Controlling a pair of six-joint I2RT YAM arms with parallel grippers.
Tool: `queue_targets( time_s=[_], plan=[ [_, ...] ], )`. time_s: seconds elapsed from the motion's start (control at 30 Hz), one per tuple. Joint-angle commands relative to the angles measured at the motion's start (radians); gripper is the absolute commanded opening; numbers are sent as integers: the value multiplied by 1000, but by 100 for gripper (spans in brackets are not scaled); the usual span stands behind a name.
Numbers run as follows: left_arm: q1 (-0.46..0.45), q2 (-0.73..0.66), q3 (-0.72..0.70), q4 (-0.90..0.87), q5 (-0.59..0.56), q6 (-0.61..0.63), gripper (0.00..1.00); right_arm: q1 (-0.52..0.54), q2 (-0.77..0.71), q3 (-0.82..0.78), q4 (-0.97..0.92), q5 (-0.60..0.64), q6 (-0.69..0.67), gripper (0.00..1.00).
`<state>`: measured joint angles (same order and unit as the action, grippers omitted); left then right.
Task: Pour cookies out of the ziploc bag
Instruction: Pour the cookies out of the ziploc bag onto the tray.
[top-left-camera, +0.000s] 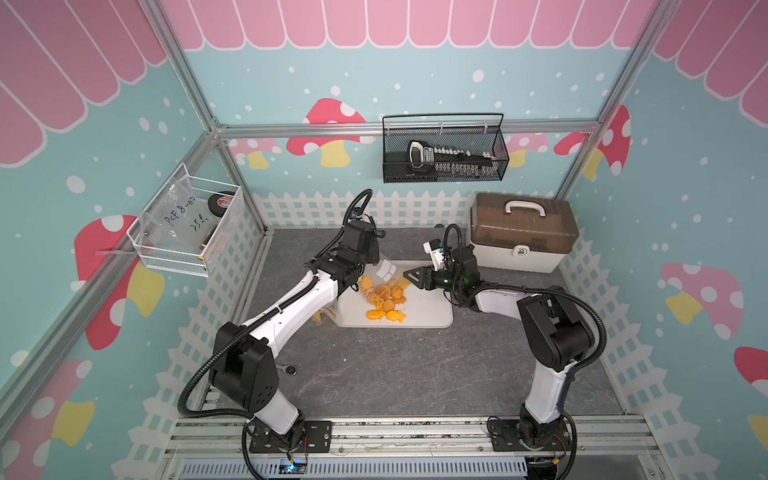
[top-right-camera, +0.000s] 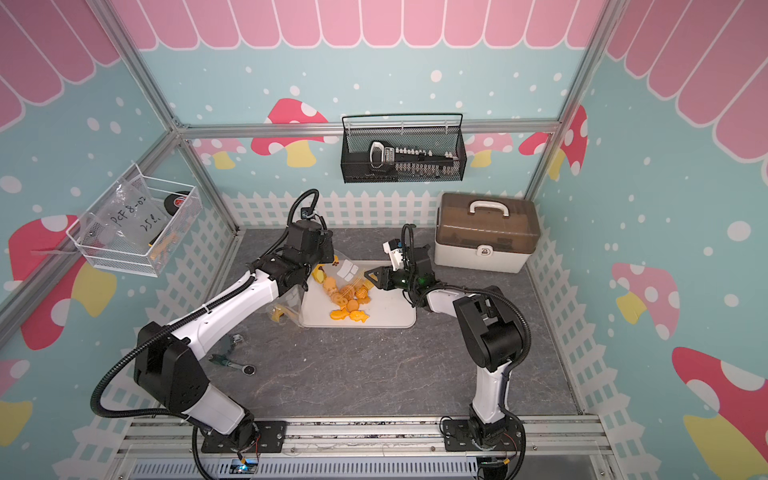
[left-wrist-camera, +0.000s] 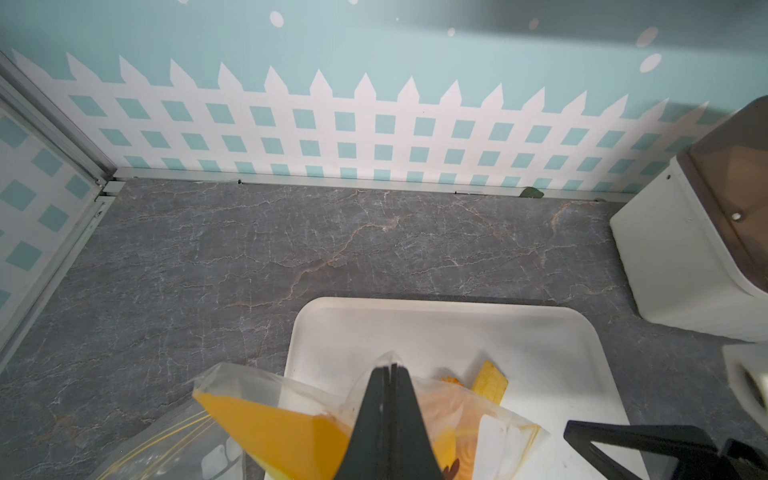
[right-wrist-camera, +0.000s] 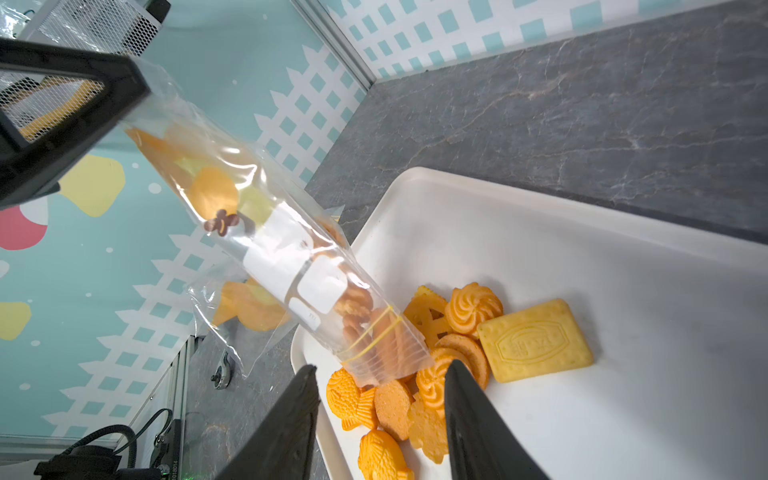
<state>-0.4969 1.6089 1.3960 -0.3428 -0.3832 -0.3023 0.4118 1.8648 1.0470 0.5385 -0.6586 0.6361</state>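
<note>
A grey marble-patterned table (top-left-camera: 395, 374) fills the lower middle of the frame in both top views. It is walled in by teal panels (top-left-camera: 291, 66) printed with pink mushrooms, white dots and a white picket fence. A black mesh basket (top-left-camera: 444, 166) hangs on the back wall at upper centre, and a white wire basket (top-left-camera: 187, 232) hangs at centre left. A cream box with a brown lid (top-left-camera: 521, 232) stands at centre right. The white tray (top-left-camera: 432, 320) lies mid-frame between the 2 arms.

The left claw (left-wrist-camera: 390, 368) is fully closed, pinching the upper end of the clear ziploc bag (right-wrist-camera: 286, 257). The bag hangs tilted, zip mouth down over the tray. The right claw (right-wrist-camera: 380, 370) stands partly open, with the bag's mouth just beyond the fingertips and neither of its 2 jaws pressing it. A heap of cookies (top-left-camera: 384, 307) lies on the tray under the mouth; more are inside the bag.

The right wrist view best makes out cookie shapes: swirls, fish and 1 yellow rectangle (right-wrist-camera: 536, 340). A top view shows a ratchet tool (top-right-camera: 232, 363) on the table, lower left of the tray, and another bag (top-right-camera: 282, 309) just beside the tray. The left wrist view shows the closed jaws on the plastic, which the top views hide.
</note>
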Motion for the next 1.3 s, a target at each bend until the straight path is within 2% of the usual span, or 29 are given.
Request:
queue_targets(
  time_s=[0.0, 0.73, 1.07, 1.27],
  plan=[
    [-13, 17, 54, -11, -22, 23, 0, 1, -41, -11, 6, 29, -29, 48],
    [-54, 46, 138, -47, -26, 45, 0, 1, -29, -10, -19, 35, -53, 45],
    [-75, -6, 113, -52, -8, 38, 0, -11, -204, -122, -77, 181, -151, 46],
    [-93, -25, 97, -52, -14, 33, 0, -11, -231, -161, -42, 214, -154, 49]
  ],
)
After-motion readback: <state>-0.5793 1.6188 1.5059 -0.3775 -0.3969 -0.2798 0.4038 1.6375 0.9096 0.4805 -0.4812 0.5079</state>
